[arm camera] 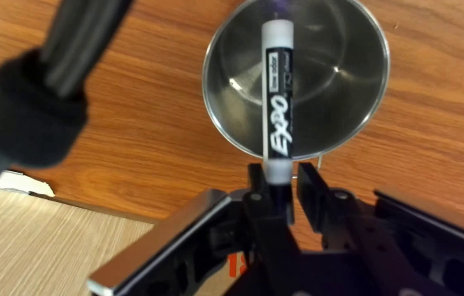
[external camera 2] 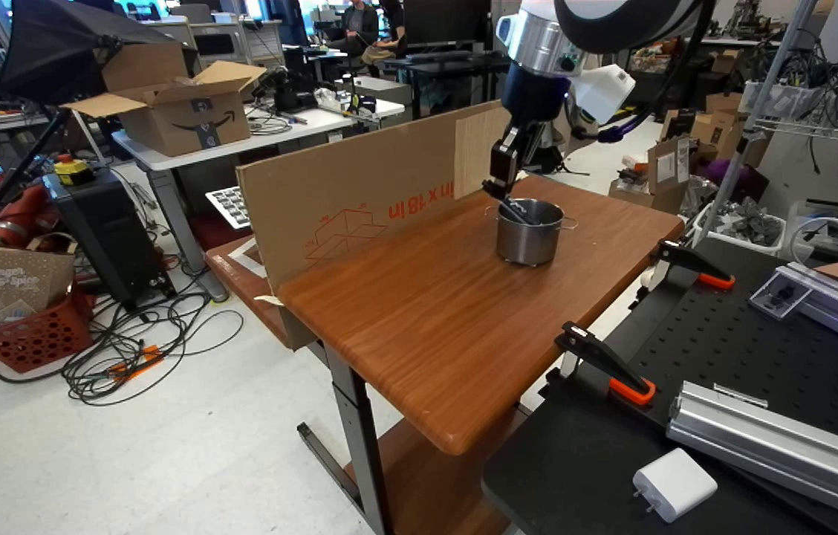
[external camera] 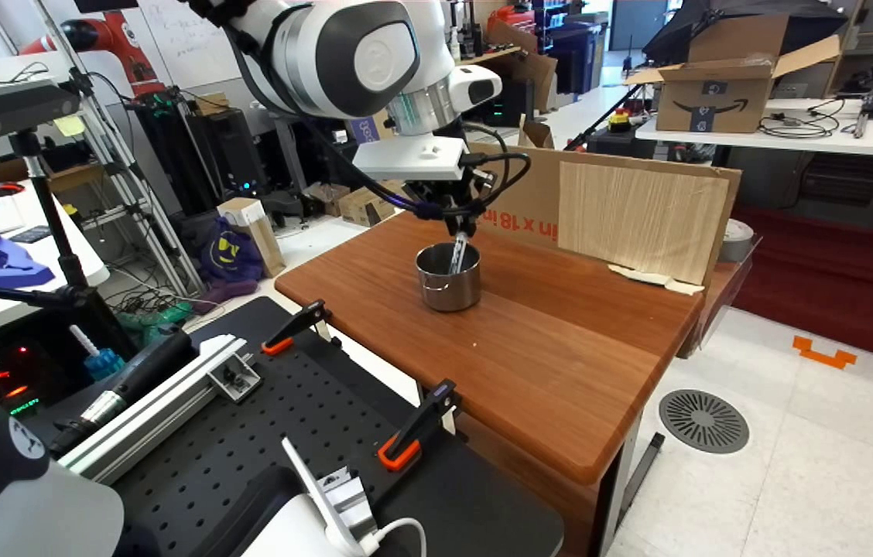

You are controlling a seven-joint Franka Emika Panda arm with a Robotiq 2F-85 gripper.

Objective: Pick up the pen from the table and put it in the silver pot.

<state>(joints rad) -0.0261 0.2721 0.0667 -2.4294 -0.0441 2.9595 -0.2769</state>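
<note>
The pen (arm camera: 278,102) is a white and black Expo marker. It slants down into the silver pot (arm camera: 365,82), with its upper end between my gripper's fingers (arm camera: 282,174). In the wrist view a narrow gap shows between the pen and the right finger; the pen lies against or close to the left finger. The gripper is slightly open. In both exterior views the gripper (external camera: 462,224) (external camera 2: 499,186) is just above the pot (external camera: 448,296) (external camera 2: 527,245), and the pen (external camera: 458,254) (external camera 2: 523,212) reaches into it. The pot stands upright on the brown table (external camera: 560,371).
A cardboard panel (external camera 2: 359,200) stands along the table's far edge. Black clamps with orange pads (external camera: 413,433) (external camera 2: 605,364) sit between the table and the black perforated bench (external camera: 305,410). A dark cable (arm camera: 30,107) crosses the wrist view's left side.
</note>
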